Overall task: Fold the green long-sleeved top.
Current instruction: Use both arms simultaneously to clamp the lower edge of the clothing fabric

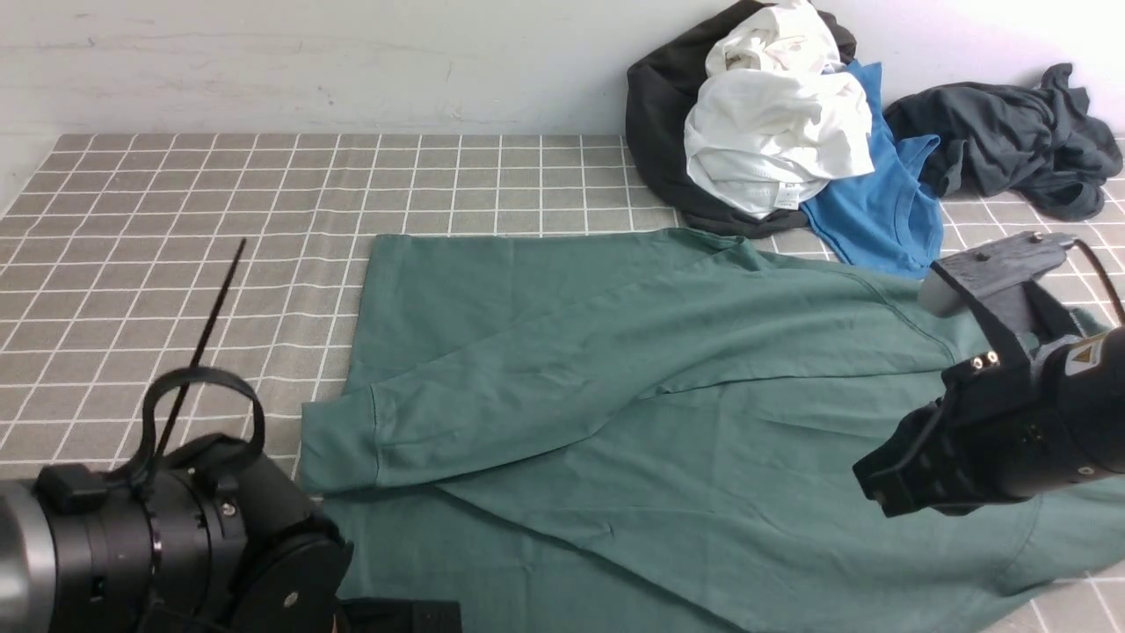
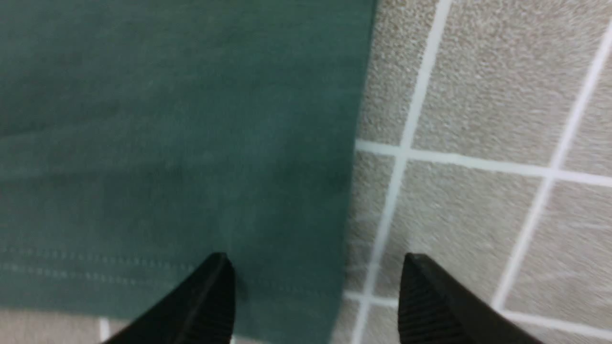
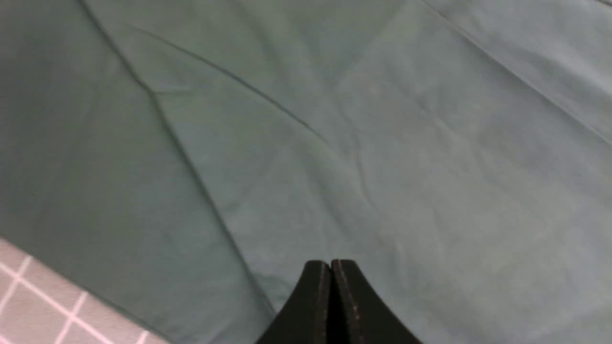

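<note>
One sleeve (image 1: 492, 396) lies across the dark-green cotton long-sleeved top (image 1: 703, 457) | left gripper (image 2: 315, 277) spread, right gripper (image 3: 331, 267) clenched empty | next, probably: regrasp, fold body.

Looks like a robot test bench in a lab here, not a home. The flat work surface is covered by a grey checked cloth (image 1: 176, 220) with white grid lines, and a bare white wall (image 1: 308, 61) stands behind it. Two black machine arms reach in from the near side, the left arm (image 1: 158, 545) and the right arm (image 1: 1011, 422). A heap of spare clothes (image 1: 773, 132) sits against the wall, and a green top (image 1: 659, 369) lies spread out on the cloth.
</note>
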Robot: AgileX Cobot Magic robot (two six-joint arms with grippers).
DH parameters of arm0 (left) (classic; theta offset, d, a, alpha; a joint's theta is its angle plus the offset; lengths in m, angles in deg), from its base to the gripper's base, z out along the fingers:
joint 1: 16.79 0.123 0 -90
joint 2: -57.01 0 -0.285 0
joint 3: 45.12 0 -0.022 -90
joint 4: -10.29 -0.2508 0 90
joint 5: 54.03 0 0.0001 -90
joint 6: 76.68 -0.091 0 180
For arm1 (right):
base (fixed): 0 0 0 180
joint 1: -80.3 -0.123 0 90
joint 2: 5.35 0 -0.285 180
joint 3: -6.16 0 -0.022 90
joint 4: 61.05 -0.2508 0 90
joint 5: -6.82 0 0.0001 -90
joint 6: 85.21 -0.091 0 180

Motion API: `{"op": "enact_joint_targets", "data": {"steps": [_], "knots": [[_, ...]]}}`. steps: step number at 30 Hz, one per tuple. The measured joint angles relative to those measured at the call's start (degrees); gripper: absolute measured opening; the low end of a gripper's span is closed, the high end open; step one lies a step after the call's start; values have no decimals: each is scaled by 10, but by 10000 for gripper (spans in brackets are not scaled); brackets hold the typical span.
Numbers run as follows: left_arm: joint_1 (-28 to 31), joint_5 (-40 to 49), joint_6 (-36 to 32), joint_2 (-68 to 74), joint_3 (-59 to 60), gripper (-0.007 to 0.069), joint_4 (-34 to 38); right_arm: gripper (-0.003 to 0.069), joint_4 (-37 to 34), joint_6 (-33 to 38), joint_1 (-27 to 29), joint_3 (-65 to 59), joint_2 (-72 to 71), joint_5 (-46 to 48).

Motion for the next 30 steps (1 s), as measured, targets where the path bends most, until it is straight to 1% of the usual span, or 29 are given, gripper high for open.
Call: {"op": "enact_joint_targets", "data": {"steps": [2, 3, 5, 7, 9, 10, 11, 12, 13, 14, 19, 22, 23, 25, 26, 27, 29, 30], "knots": [[0, -20, -5, 2, 9, 419, -7, -6, -6, 7, 0, 0, 0, 1], [0, -29, -8, 2, 14, 405, -11, -6, -13, 14, 0, 0, 0, 4], [-2, -37, -5, -1, 20, 337, -23, -6, -18, 23, 0, 0, 0, 9], [-3, -49, 11, -2, 20, 259, -49, -6, -19, 25, 0, 0, 0, 10], [-3, -63, 33, -3, 21, 155, -74, -6, -20, 26, 0, 0, 0, 11], [-3, -66, 44, -5, 22, 90, -80, -6, -20, 29, 0, 0, 0, 11], [-3, -65, 53, -11, 22, 44, -84, -6, -20, 35, 0, 0, 0, 11], [-3, -65, 55, -12, 22, 44, -84, -6, -20, 36, 0, 0, 0, 11], [-3, -55, 68, -26, 17, 20, -84, -6, -20, 51, 0, 0, 0, 11], [-3, -37, 80, -43, 10, 13, -83, -6, -20, 64, 0, 0, -3, 14], [1, 21, 124, -119, -10, 13, -98, -6, -20, 102, 0, 0, -34, 31], [27, 53, 141, -167, -11, 13, -110, 5, -8, 114, 0, 0, -62, 54], [36, 58, 144, -177, -11, 13, -111, 15, 1, 115, 0, 0, -67, 62], [62, 65, 148, -204, -11, 13, -110, 65, 50, 119, 0, 0, -72, 98], [73, 66, 148, -216, -11, 13, -108, 78, 59, 123, 0, -1, -70, 111], [81, 67, 148, -226, -11, 13, -106, 99, 90, 138, 0, -6, -67, 134], [97, 68, 150, -246, -10, 13, -103, 129, 139, 162, 0, -22, -58, 148], [100, 68, 150, -251, -10, 13, -102, 131, 149, 163, 0, -26, -57, 147]]}}
